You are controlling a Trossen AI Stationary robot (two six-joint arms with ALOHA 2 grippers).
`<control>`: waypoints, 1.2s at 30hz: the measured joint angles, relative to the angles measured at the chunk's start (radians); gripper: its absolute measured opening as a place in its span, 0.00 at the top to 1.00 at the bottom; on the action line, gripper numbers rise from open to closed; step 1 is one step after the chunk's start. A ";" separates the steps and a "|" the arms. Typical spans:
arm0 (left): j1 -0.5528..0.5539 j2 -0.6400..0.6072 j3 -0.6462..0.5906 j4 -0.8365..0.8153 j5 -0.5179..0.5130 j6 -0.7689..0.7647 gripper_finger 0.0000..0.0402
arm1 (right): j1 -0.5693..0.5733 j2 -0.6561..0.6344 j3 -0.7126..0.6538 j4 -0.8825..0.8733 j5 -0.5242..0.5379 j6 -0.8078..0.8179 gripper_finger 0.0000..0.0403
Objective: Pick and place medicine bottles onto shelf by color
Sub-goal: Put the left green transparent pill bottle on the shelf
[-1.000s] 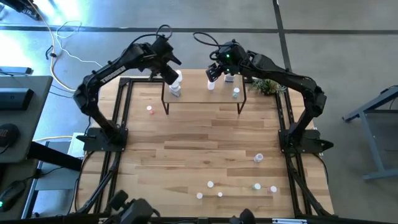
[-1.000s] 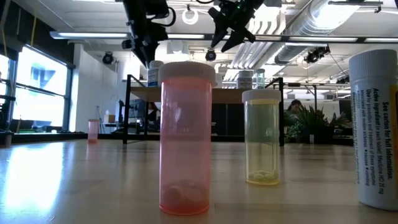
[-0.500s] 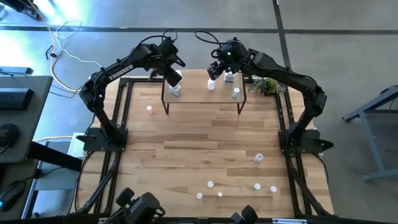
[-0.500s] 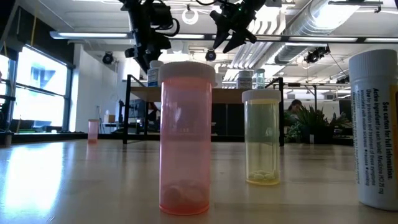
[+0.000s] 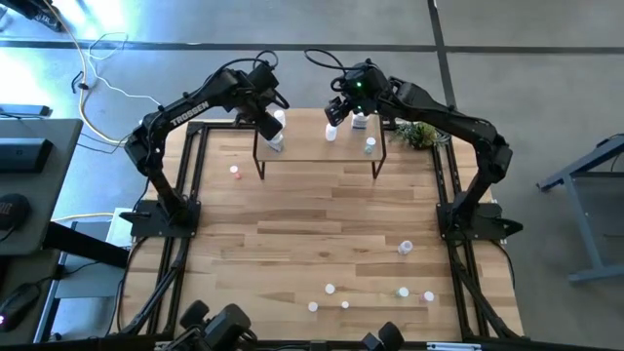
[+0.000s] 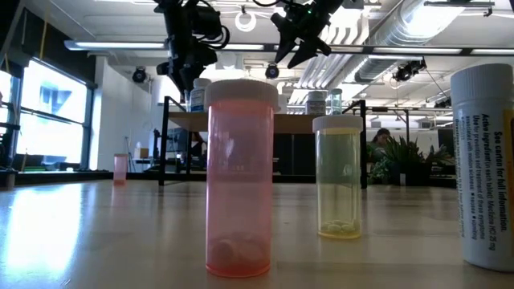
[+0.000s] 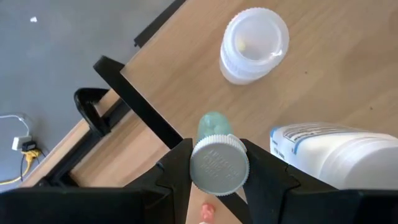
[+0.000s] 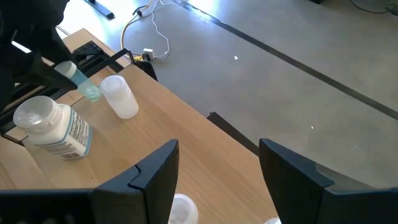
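Note:
The shelf (image 5: 317, 148) stands at the table's far side with several medicine bottles on it. Over its left end my left gripper (image 5: 265, 121) is shut on a small pale green bottle (image 7: 213, 124) with a white cap. Beside it on the board stand a white bottle (image 7: 254, 43) and a large labelled white bottle (image 7: 336, 155). My right gripper (image 5: 334, 110) hovers open above the shelf's middle, its fingers (image 8: 155, 174) holding nothing. More bottles (image 5: 403, 291) stand on the table's near right part, and a pink one (image 5: 235, 173) stands left of the shelf. My left gripper pinches the bottle's white cap (image 7: 217, 165) between its two fingers, one on each side. The fingers come steeply from above, and the bottle's body (image 8: 86, 86) sticks out past their tips, slanting down. Its lower end is over the shelf's left edge; whether it touches the board I cannot tell.
A green plant sprig (image 5: 419, 135) lies right of the shelf. Close to the low camera stand a pink bottle (image 6: 239, 177), a yellowish one (image 6: 337, 177) and a labelled white one (image 6: 486, 168). The table's middle (image 5: 312, 224) is bare wood.
My left gripper has sunk a little toward the shelf's left end and tipped more steeply downward, still shut on the pale green bottle.

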 joint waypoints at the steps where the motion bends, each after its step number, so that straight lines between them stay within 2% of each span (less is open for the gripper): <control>1: 0.000 0.000 0.000 -0.002 -0.001 -0.006 0.73 | 0.000 0.000 0.000 0.000 0.000 0.000 0.47; 36: 0.006 0.035 0.000 0.007 0.004 0.054 0.72 | 0.000 0.000 0.000 0.000 0.000 0.016 0.47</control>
